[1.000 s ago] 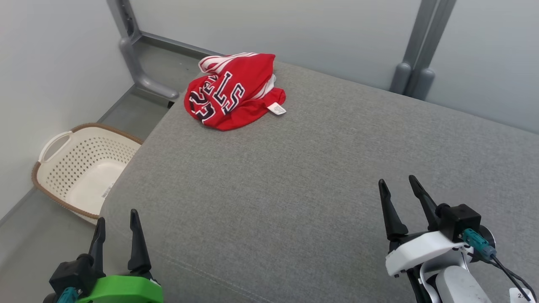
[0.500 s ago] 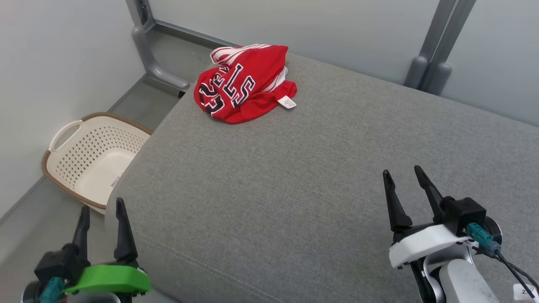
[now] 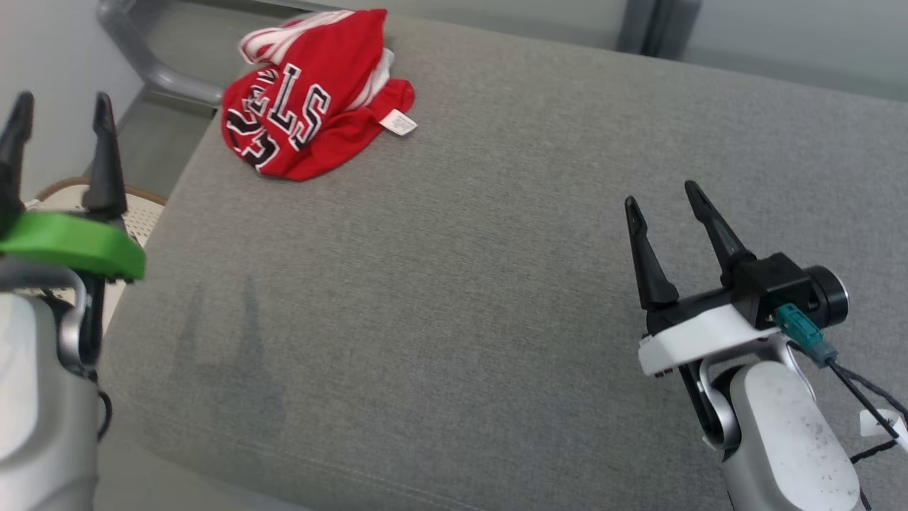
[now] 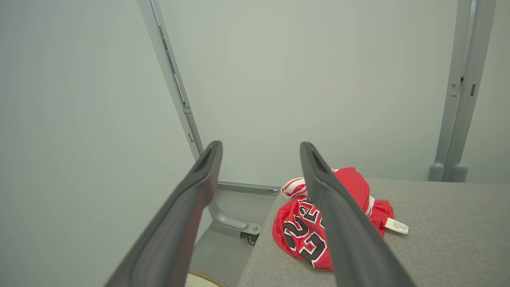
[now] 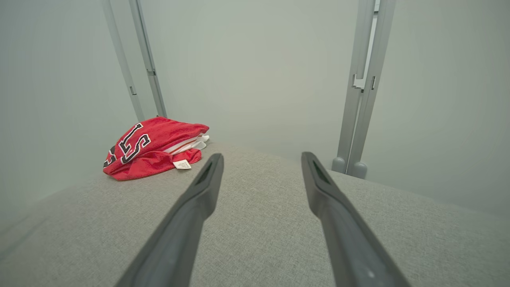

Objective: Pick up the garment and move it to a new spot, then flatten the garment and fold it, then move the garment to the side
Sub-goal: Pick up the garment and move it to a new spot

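The garment (image 3: 305, 92) is a red jersey with white-edged dark lettering and a white tag, lying bunched at the far left corner of the grey padded table (image 3: 496, 298). It also shows in the left wrist view (image 4: 306, 235) and the right wrist view (image 5: 151, 147). My left gripper (image 3: 60, 106) is raised at the left edge, open and empty, short of the garment. Over the right side of the table, my right gripper (image 3: 660, 191) is open and empty too, far from the garment.
A cream perforated laundry basket (image 3: 138, 209) with a brown rim sits on the floor left of the table, mostly behind my left arm. Pale walls and grey metal posts (image 5: 360, 99) stand close behind the table. A curved grey post foot (image 3: 163, 67) lies by the far left corner.
The head camera has tilted and shifted, so the scene sits differently. My left gripper has risen high at the left; the right one has lifted a little. The garment lies as before.
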Available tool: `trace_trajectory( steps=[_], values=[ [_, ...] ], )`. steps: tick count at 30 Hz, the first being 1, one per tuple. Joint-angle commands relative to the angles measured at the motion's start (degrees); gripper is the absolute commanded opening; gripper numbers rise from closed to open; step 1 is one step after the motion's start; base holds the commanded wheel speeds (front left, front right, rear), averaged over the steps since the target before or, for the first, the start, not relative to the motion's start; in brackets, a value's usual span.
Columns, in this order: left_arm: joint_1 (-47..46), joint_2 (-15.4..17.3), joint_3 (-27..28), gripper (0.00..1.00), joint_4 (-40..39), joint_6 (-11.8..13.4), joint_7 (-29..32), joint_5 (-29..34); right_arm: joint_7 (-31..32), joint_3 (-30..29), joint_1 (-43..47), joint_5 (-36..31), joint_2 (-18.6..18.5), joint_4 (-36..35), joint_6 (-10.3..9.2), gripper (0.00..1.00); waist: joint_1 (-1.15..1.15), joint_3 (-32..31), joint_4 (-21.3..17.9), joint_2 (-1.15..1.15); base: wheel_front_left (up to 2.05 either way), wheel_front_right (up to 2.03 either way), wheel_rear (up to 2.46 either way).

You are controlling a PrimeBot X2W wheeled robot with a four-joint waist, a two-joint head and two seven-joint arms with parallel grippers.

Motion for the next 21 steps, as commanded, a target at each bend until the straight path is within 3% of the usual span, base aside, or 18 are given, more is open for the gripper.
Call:
trace_trajectory(
  steps=[1, 9, 21],
  values=[
    [-6.4, 2.6, 0.0, 1.00, 3.4, -0.6, 2.8, -0.2, 0.8, 0.7, -2.6, -1.1, -0.2, -1.6, -0.08, 1.00, 0.00, 9.4, -9.0, 0.00, 0.00, 0.00, 0.00],
    [-20.0, 6.7, -0.3, 1.00, 15.2, -1.6, 10.7, -3.9, 1.5, 1.5, -6.3, -2.3, -0.2, -5.7, -0.08, 1.00, 0.00, 17.7, -15.9, 0.00, 0.00, 0.00, 0.00],
    [-28.0, 9.4, -0.4, 1.00, 29.1, -1.9, 13.3, -6.6, 1.8, 0.9, -6.8, -3.4, -0.1, -9.6, -0.08, 1.00, 0.00, 25.1, -19.4, 0.00, 0.00, 0.00, 0.00]
  ],
)
